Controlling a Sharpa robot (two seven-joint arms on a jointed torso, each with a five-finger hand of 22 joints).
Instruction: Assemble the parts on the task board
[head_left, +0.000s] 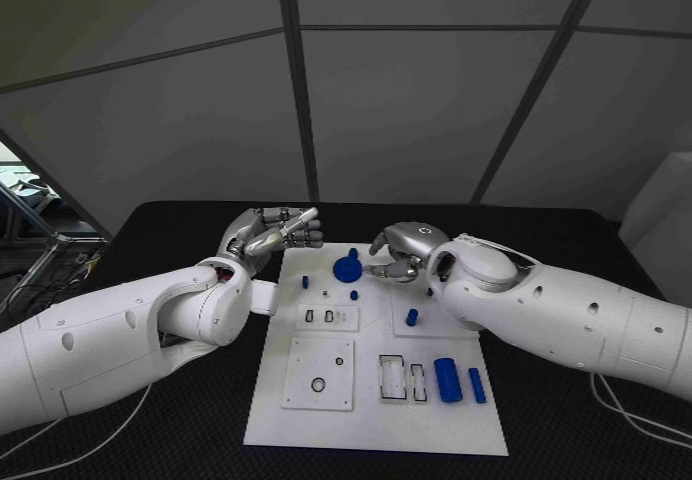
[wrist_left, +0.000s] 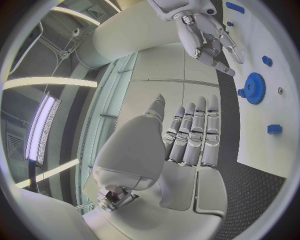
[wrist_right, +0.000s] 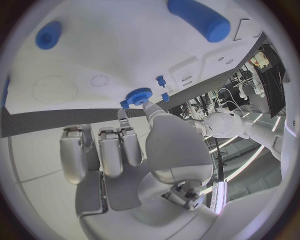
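Right hand (head_left: 404, 252) poised at the blue gear (head_left: 348, 268) at the far end of the task board (head_left: 274, 425).

The step in hand looks like taking or seating the gear: the right fingers (wrist_right: 152, 110) curl in beside it, and the right wrist view shows a fingertip at its rim, though I cannot tell whether they grip it. The left hand (head_left: 270, 235) hovers over the board's far left corner above the black desk (head_left: 173, 430), fingers side by side and slightly curled, holding nothing. Next, I judge, the right hand will leave the gear where it is and move away to the right. Counted in the head view: one gear, two blue cylinders (head_left: 449, 380) near the right edge, and about four small blue pegs (head_left: 411, 317).
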